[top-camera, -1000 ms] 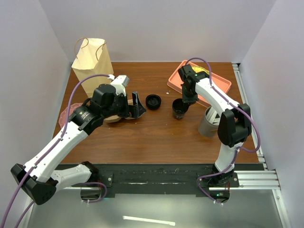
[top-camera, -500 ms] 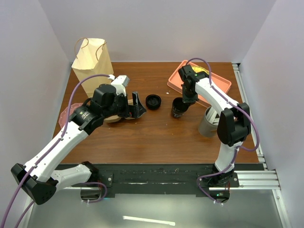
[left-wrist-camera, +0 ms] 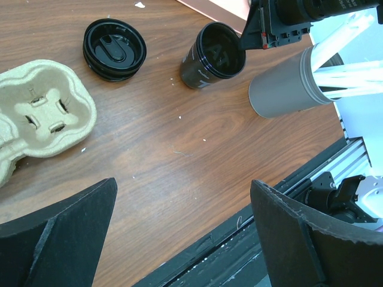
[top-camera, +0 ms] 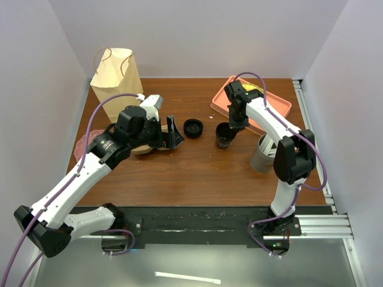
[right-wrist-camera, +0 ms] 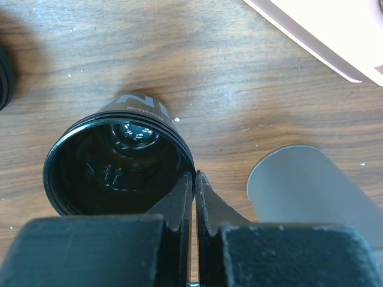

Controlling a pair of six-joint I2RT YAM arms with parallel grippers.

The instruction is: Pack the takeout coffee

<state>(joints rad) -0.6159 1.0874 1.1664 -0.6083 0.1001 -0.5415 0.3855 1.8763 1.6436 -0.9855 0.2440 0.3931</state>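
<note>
- Nearest the arm bases, the grey cup [top-camera: 262, 154] stands on the right of the wooden table [top-camera: 179, 173], with white utensils showing in its mouth.
- On the left, the left claw [top-camera: 171, 134] hangs with its two fingers spread wide and nothing between them. It hovers just beside the tan pulp carrier [left-wrist-camera: 42, 113], whose wells are empty.
- In the middle of the table is the takeout coffee cup [right-wrist-camera: 116, 164], small and black, with its mouth open and no lid on it. The right wrist view looks straight down into its dark inside.
- The right claw [right-wrist-camera: 192, 179] is clenched on this cup's rim, one finger inside the wall and one outside. Whether the cup's base rests on the wood or is slightly raised, I cannot tell.
- Just left of the cup, apart from it, a round black lid [left-wrist-camera: 114, 40] lies flat. Whether anything sits beneath it is unclear.
- Farther back on the right is a pink tray [top-camera: 275, 104].
- At the far left stands a brown paper bag [top-camera: 115, 75] with handles, upright.
- Judged from this, packing is at an early stage. The cup is gripped, but it has yet to be capped and set into a carrier well, and the carrier has yet to go into the bag.
</note>
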